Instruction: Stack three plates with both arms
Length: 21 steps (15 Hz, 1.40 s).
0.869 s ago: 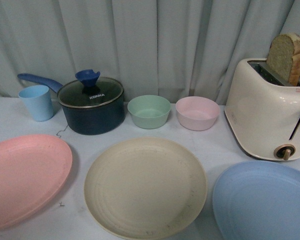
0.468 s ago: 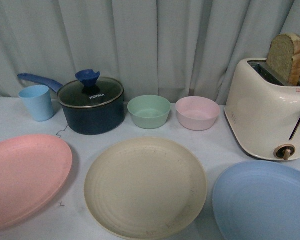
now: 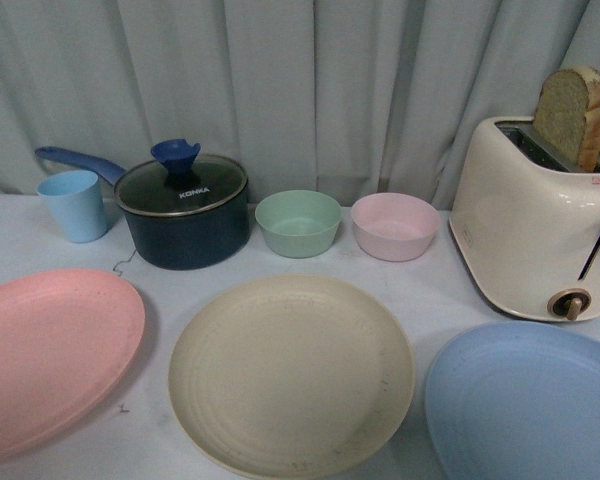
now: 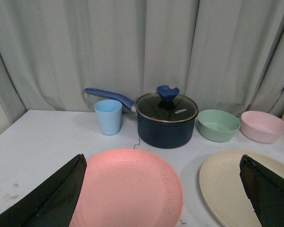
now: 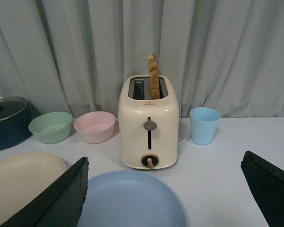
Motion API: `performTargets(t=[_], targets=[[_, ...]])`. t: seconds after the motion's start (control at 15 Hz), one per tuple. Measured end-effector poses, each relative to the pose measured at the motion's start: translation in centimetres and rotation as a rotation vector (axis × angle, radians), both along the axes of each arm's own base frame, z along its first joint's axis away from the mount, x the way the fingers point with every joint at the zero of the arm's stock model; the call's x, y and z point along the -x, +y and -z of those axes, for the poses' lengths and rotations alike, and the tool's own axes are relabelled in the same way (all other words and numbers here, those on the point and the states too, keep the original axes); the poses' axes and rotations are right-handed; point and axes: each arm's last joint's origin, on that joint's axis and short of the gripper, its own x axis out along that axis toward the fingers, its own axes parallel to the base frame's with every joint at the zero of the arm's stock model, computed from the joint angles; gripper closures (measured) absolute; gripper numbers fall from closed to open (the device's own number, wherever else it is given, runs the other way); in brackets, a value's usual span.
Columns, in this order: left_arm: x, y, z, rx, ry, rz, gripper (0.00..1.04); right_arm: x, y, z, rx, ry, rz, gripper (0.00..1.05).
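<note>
Three plates lie side by side on the white table. The pink plate (image 3: 50,355) is at the left, the cream-beige plate (image 3: 290,375) in the middle, the light blue plate (image 3: 530,405) at the right. No arm shows in the front view. My left gripper (image 4: 165,198) is open and empty above the pink plate (image 4: 128,187), with the cream plate (image 4: 227,187) beside it. My right gripper (image 5: 173,198) is open and empty above the blue plate (image 5: 132,201).
At the back stand a blue cup (image 3: 75,205), a dark lidded saucepan (image 3: 183,210), a green bowl (image 3: 298,222), a pink bowl (image 3: 394,225) and a cream toaster (image 3: 530,225) holding bread. Another blue cup (image 5: 204,125) stands beside the toaster.
</note>
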Motion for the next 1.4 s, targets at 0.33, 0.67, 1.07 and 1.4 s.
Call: performTargets(t=[0.33, 0.67, 1.07, 1.4], targets=[[0.0, 0.0, 0.0, 0.0, 0.0, 0.0, 0.07, 0.0, 0.0, 0.0, 0.0, 0.0, 0.0, 0.06], [0.0, 0.0, 0.0, 0.0, 0.0, 0.0, 0.07, 0.0, 0.0, 0.0, 0.0, 0.0, 0.0, 0.06], [0.0, 0.0, 0.0, 0.0, 0.0, 0.0, 0.07, 0.0, 0.0, 0.0, 0.0, 0.0, 0.0, 0.06], [0.0, 0.0, 0.0, 0.0, 0.0, 0.0, 0.07, 0.0, 0.0, 0.0, 0.0, 0.0, 0.0, 0.06]])
